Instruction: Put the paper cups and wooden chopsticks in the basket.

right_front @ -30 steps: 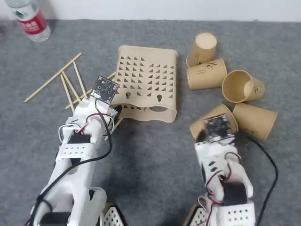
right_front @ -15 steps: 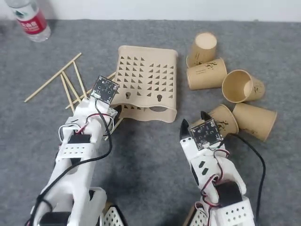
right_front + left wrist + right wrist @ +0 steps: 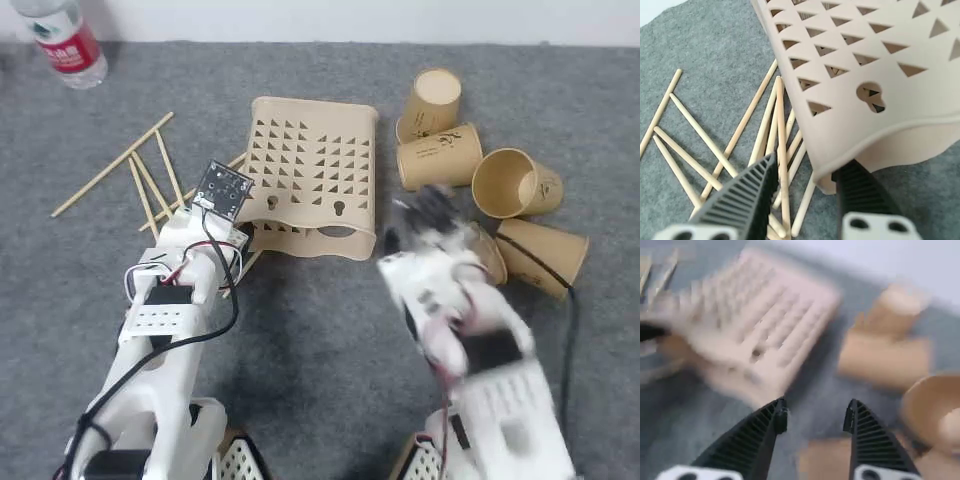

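left gripper (image 3: pixel 802 200): jaws apart, astride the basket's (image 3: pixel 880 75) near corner, perforated wall up | wooden chopsticks (image 3: pixel 781 150) fanned beside one jaw, long axes running away from it, some under the basket's edge | right gripper (image 3: pixel 815 422): blurred, jaws apart, empty; paper cups (image 3: pixel 885 360) on their sides ahead, bare grey mat (image 3: pixel 320 330) between them and the basket | plastic bottle (image 3: pixel 65 40) far beyond the left gripper

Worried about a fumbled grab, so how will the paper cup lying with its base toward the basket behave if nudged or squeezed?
That cup lies on its side on the carpet, so a nudge would likely roll it, curving because it tapers. It looks thin-walled: probably light, easily crushed by a hard squeeze. Neighbouring cups may shift too.
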Robot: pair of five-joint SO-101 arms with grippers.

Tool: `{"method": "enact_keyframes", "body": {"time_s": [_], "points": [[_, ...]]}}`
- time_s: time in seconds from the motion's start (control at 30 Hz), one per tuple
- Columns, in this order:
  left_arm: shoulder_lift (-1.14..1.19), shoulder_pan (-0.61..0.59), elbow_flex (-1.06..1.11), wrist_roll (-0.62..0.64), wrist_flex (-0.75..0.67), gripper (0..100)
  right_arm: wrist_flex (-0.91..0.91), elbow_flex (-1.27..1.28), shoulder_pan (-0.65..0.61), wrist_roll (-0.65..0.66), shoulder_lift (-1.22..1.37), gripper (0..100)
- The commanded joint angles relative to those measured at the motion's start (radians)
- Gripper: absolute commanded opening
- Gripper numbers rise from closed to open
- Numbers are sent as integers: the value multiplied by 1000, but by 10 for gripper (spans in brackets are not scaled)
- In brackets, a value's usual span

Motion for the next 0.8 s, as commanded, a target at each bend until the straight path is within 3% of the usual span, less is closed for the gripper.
{"method": "enact_keyframes", "body": {"time_s": [0.0, 0.47, 0.77], "points": [[0, 2, -4, 12, -26, 167, -131, -11, -48, -5, 209, 202], [0, 6, -4, 12, -26, 167, -394, 124, -42, -3, 285, 202], [0, 6, -4, 12, -28, 167, -527, 49, -41, 35, 581, 202]]}}
